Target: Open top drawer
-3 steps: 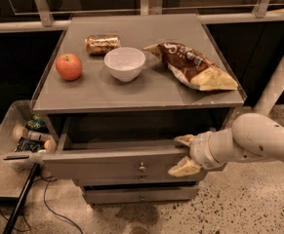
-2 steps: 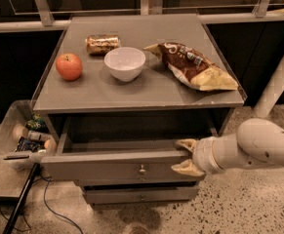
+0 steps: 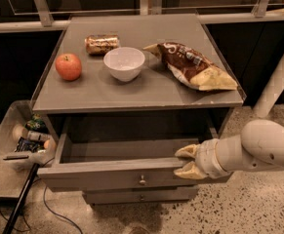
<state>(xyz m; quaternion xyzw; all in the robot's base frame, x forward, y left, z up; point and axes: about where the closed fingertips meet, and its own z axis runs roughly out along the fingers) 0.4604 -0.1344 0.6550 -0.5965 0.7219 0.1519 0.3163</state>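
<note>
The top drawer (image 3: pixel 107 172) of the grey cabinet stands pulled out, and its shallow plain grey interior shows. A small round metal knob (image 3: pixel 142 181) sits mid-front. My gripper (image 3: pixel 184 162) is at the right end of the drawer's front panel. One finger (image 3: pixel 189 151) lies over the rim on the inside and the other (image 3: pixel 188 171) on the outer face, closed on the panel. A slimmer grey drawer (image 3: pixel 141 196) below it is shut.
On the cabinet top (image 3: pixel 151 89) lie a red apple (image 3: pixel 68 66), a white bowl (image 3: pixel 124 63), a brown chip bag (image 3: pixel 192 66) and a can (image 3: pixel 102 44). A bin (image 3: pixel 5 135) with bottles stands at the left. A white pole (image 3: pixel 278 82) rises at the right.
The top drawer has slid further out toward the camera. My gripper has moved with it, still on the right end of the front panel.
</note>
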